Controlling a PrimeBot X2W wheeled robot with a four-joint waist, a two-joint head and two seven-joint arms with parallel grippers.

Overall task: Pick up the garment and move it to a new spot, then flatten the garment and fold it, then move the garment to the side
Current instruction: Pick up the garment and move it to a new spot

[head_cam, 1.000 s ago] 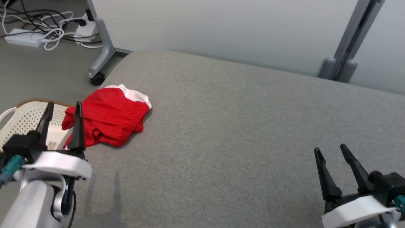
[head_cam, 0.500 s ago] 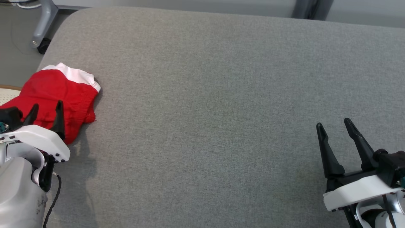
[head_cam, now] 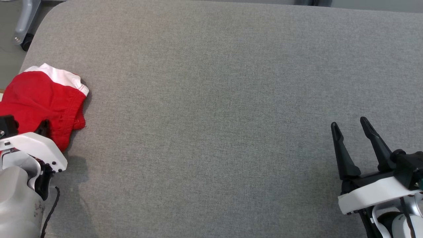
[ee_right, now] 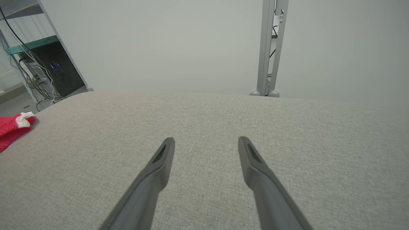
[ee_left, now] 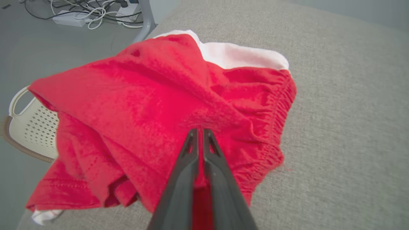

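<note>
The garment (head_cam: 43, 96) is a crumpled pair of red shorts with a white band, lying at the left end of the grey padded surface (head_cam: 218, 99). In the left wrist view the garment (ee_left: 153, 95) bulges up in a heap, partly overhanging the surface's edge. My left gripper (head_cam: 43, 125) sits at its near edge, and its fingers (ee_left: 199, 131) are pressed together with a fold of red cloth pinched between them. My right gripper (head_cam: 349, 122) hovers open and empty at the lower right, far from the cloth. Its own view has the fingers spread (ee_right: 206, 140) and the garment (ee_right: 12, 131) at the far left.
A white perforated basket (ee_left: 28, 124) stands below the surface's left edge, beside the garment. Cables and a power strip (ee_left: 89, 9) lie on the floor beyond it. A wheeled grey leg (head_cam: 23, 36) stands off the far-left corner, and a grey post (ee_right: 271, 48) rises behind the surface.
The head camera has tilted down, shifting the whole picture. My left gripper has sunk onto the garment's near edge and its fingers have closed on the cloth. The right gripper stays open.
</note>
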